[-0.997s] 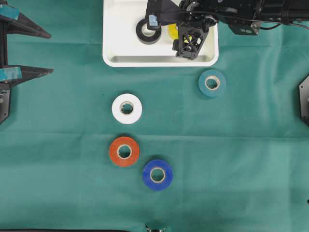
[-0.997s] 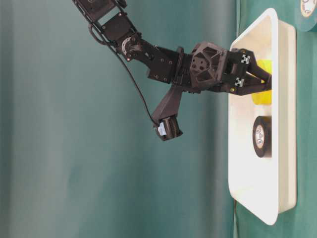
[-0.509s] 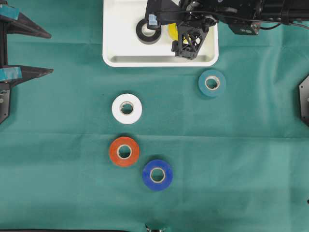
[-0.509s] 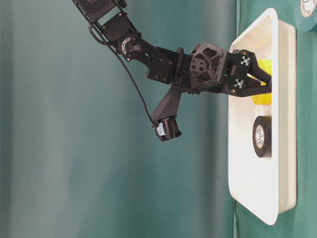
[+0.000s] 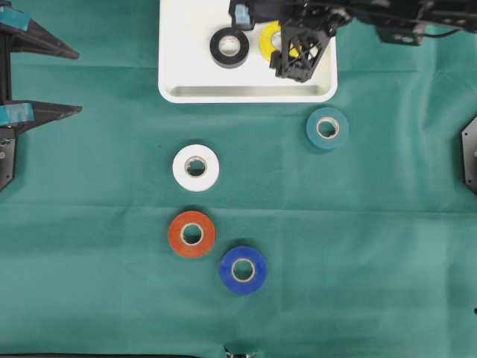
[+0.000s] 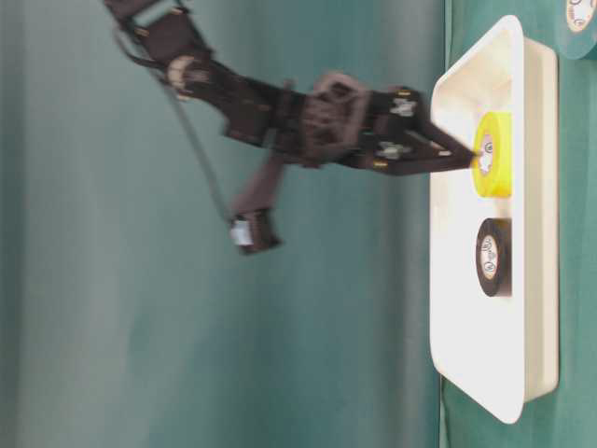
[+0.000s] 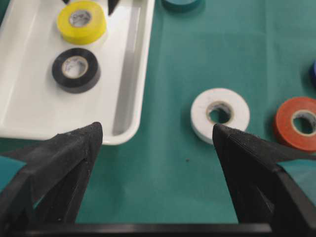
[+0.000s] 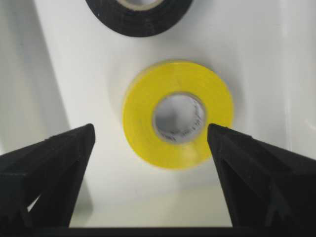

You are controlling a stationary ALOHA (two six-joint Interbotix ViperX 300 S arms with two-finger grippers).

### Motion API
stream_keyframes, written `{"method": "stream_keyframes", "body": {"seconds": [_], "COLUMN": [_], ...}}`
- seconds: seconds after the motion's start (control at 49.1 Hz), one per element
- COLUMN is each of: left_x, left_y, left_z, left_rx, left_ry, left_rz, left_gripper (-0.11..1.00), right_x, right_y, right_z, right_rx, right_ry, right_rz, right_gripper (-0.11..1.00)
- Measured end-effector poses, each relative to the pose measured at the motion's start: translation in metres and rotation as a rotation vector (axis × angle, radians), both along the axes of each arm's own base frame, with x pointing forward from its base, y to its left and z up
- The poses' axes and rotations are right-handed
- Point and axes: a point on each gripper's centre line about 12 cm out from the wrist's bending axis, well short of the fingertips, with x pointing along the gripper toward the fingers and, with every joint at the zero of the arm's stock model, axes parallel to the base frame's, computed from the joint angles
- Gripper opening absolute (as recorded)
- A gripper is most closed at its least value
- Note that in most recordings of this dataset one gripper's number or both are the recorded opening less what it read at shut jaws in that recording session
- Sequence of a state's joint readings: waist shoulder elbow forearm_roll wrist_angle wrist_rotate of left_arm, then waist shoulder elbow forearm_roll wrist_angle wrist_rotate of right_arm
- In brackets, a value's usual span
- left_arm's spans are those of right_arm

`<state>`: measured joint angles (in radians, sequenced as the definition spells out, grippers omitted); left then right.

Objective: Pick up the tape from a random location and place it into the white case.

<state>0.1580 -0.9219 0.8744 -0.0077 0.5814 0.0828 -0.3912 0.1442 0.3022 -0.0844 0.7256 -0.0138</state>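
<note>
The white case [image 5: 246,95] sits at the top middle of the green cloth. A yellow tape [image 5: 267,37] and a black tape [image 5: 229,46] lie flat in it. My right gripper [image 5: 295,61] hangs open just above the yellow tape [image 8: 140,118], its fingertips apart and clear of the roll [image 6: 492,154]. In the right wrist view the gripper [image 8: 150,129] holds nothing. My left gripper [image 5: 78,82] stands open and empty at the far left edge. From the left wrist, the gripper [image 7: 157,127] looks over the case [image 7: 131,64].
Loose rolls lie on the cloth: teal [image 5: 327,128] in front of the case's right end, white [image 5: 196,167] in the middle, orange [image 5: 191,233] and blue [image 5: 243,270] nearer the front. Green cloth covers the whole table.
My right gripper has lifted up and back from the yellow tape, which lies in the case. The left arm has not moved.
</note>
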Motion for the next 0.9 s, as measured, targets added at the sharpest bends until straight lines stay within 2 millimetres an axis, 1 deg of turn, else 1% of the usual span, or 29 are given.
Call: {"method": "stream_keyframes", "body": {"seconds": [0.163,0.326,0.611,0.733,0.895], "left_x": [0.0,0.0,0.0,0.0,0.0], "left_y": [0.0,0.0,0.0,0.0,0.0], "left_z": [0.0,0.0,0.0,0.0,0.0], "left_rx": [0.0,0.0,-0.001,-0.001,-0.001], "left_ry": [0.0,0.0,0.0,0.0,0.0], "left_rz": [0.001,0.0,0.001,0.002,0.001], "left_gripper": [0.98,0.98,0.98,0.98,0.98], "right_x": [-0.005,-0.011,-0.02,-0.022,-0.023], "right_y": [0.006,0.011,0.012,0.014,0.014], "right_z": [0.046,0.077,0.129,0.138,0.137], "right_rx": [-0.017,-0.031,-0.068,-0.07,-0.07], "right_ry": [-0.023,-0.018,-0.057,-0.066,-0.061], "right_rz": [0.005,0.011,0.002,0.0,0.0], "right_gripper": [0.9,0.9,0.9,0.9,0.9]}}
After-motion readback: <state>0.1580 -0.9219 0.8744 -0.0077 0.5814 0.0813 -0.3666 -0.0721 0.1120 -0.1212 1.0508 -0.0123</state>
